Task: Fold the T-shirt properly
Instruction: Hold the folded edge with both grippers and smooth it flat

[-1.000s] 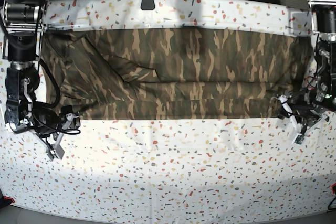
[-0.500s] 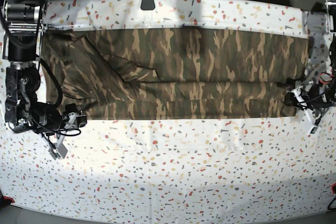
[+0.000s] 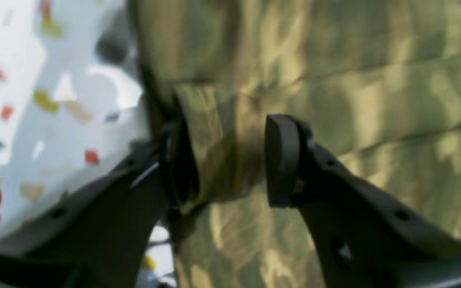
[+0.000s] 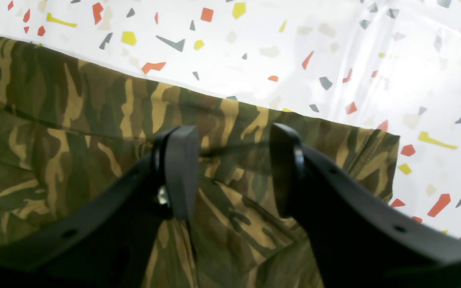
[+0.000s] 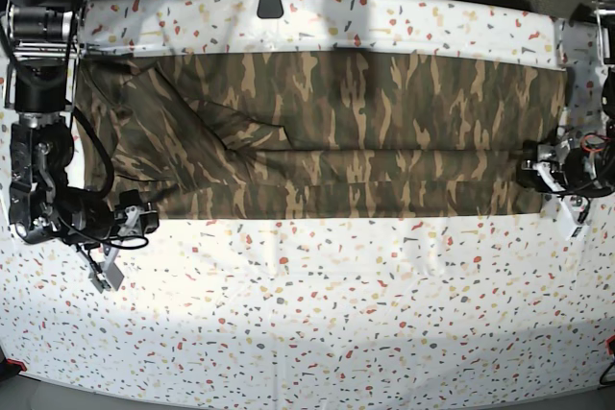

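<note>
The camouflage T-shirt (image 5: pixel 336 122) lies flat as a long band across the table, its lower part folded up in layers. At its right end my left gripper (image 5: pixel 540 172) stands at the edge. In the left wrist view the left gripper (image 3: pixel 230 164) is open, its jaws straddling a raised fold of the T-shirt (image 3: pixel 374 80); one finger (image 3: pixel 178 168) touches the cloth. At the lower left corner my right gripper (image 5: pixel 135 220) hovers. In the right wrist view the right gripper (image 4: pixel 232 170) is open above the T-shirt (image 4: pixel 54 120), with nothing gripped.
A white tablecloth (image 5: pixel 336 314) with coloured flecks covers the table, bare in front of the shirt. A small dark object (image 5: pixel 270 2) sits at the back edge, with cables behind it. Both arm bases stand at the table's sides.
My left gripper has moved from below the hem up to the shirt's right edge, and its jaws are open as wide as before. The right gripper has shifted slightly to the right.
</note>
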### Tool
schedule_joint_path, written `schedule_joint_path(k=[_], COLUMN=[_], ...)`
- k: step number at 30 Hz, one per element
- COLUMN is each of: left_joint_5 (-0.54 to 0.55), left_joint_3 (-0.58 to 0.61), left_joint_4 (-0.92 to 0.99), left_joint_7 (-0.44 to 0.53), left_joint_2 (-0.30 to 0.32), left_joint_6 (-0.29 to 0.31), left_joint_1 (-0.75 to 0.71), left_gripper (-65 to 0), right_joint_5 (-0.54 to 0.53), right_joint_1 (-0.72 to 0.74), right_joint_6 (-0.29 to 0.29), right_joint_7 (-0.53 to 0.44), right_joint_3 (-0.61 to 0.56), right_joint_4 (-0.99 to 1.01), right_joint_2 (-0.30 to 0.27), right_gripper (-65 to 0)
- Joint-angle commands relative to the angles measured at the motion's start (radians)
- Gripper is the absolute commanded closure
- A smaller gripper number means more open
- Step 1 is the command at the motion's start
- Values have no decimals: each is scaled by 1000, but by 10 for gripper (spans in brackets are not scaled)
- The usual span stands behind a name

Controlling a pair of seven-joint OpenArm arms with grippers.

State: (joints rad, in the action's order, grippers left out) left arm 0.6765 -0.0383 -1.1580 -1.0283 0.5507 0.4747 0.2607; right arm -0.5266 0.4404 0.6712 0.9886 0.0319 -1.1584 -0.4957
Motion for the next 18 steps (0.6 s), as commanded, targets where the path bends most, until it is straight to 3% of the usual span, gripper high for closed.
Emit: schedule_joint_path(k=[1, 5, 8, 15, 18], left_joint_5=[13, 13, 12, 13, 18], left_joint_3=[-6, -6, -6, -6, -6], left_joint_4=[-24, -29, -29, -29, -29], left_joint_7=[6, 3, 3, 2, -12], left_joint_2=[21, 21, 21, 21, 21], left_joint_6=[2, 4, 5, 10, 64], left_joint_1=[22, 22, 22, 22, 22], left_gripper=[-225, -88, -23, 0, 0], right_joint_5=[-7, -5, -5, -5, -5], right_joint_1=[31, 30, 30, 30, 30], right_joint_6=[10, 10, 10, 10, 10], right_joint_7=[-16, -15, -15, -13, -12], right_joint_3=[7, 7, 7, 7, 7], right_joint_4=[-16, -16, -16, -16, -16], right_joint_2=[-17, -17, -17, -17, -17], right_gripper=[-295, -295, -295, -295, -295])
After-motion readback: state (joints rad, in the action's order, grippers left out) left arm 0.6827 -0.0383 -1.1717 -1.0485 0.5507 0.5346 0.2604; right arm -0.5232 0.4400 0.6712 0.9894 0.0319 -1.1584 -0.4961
